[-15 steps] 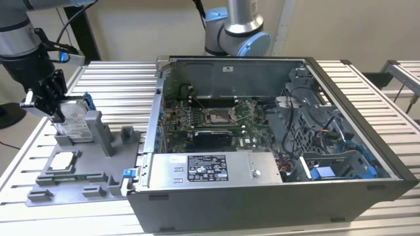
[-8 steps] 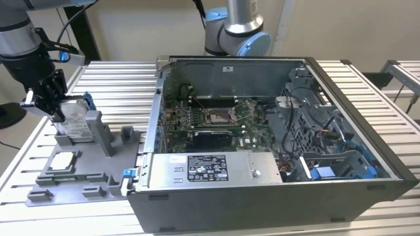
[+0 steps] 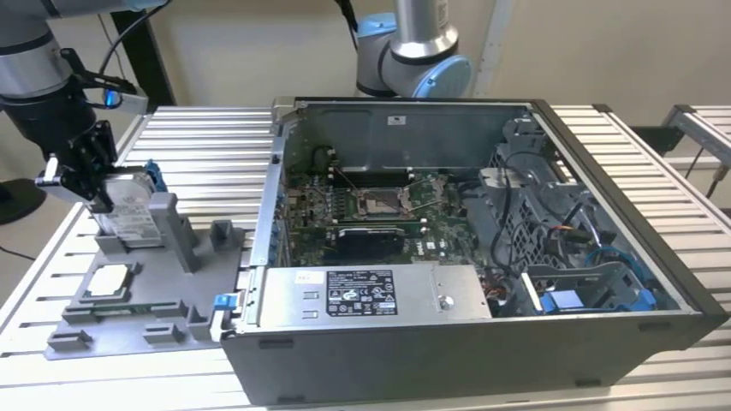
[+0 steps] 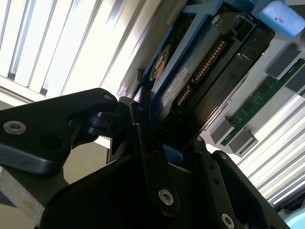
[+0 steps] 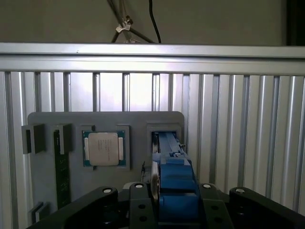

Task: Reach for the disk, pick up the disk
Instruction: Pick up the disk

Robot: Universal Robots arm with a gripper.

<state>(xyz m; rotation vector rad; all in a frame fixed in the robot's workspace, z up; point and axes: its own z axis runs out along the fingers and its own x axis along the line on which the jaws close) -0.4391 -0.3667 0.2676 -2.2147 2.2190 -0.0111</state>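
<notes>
Black two-fingered pincer (image 3: 96,197): pressed onto the flat silver-grey metal disk in a bright blue plastic frame (image 3: 132,214), one finger against each face. The disk stands on edge between the fingers, its far end in a slot of the grey plastic tray (image 3: 137,330) below the pincer. A square white-topped chip (image 5: 103,148) lies in the tray just beside.

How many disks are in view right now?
1: the disk stands in the grey tray at the exterior view's left, gripped by the hand. Others may be hidden inside the computer case.
</notes>
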